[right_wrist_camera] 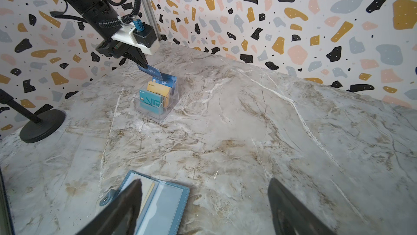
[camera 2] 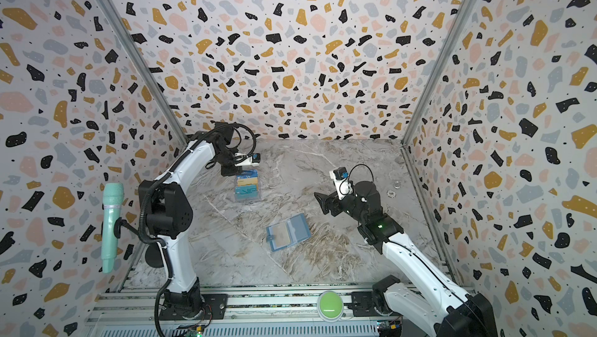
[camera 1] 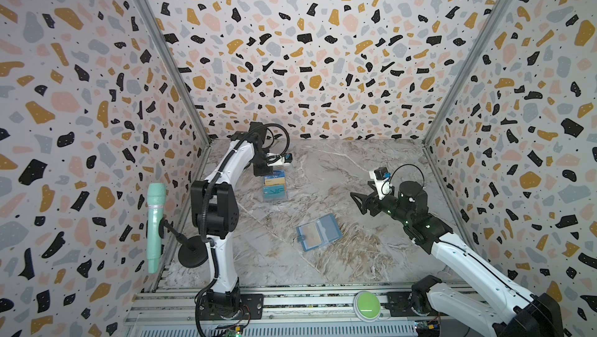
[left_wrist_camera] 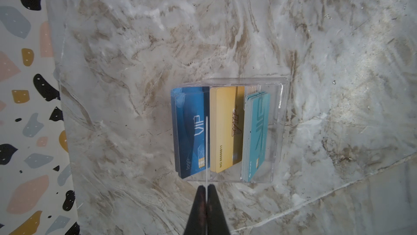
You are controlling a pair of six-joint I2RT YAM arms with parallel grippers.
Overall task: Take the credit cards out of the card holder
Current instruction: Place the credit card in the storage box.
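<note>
Pinching a blue card (right_wrist_camera: 151, 71) edge-on in the clamped left gripper (right_wrist_camera: 144, 64), just above the clear case (left_wrist_camera: 281, 109), apparently to file it with the blue stack. Leaving the card holder (camera 1: 318, 232) spread flat mid-table, a pale card (right_wrist_camera: 148, 188) seemingly inside; holding the right gripper (camera 1: 357, 203) wide apart nearby, empty, probably for that one.

A mint-green microphone (camera 1: 156, 225) stands tall at the left edge in both top views, on a black stand whose round base (camera 1: 193, 251) sits on the marble tabletop (camera 1: 339, 164). A clear plastic case (camera 1: 274, 199) rests left of centre, a little below mid-height. Down at the bottom, a green dome button (camera 1: 367, 304) sits on the metal rail (camera 1: 290, 299), slightly right of centre, and terrazzo-print walls (camera 1: 290, 44) fill the top and both sides.
</note>
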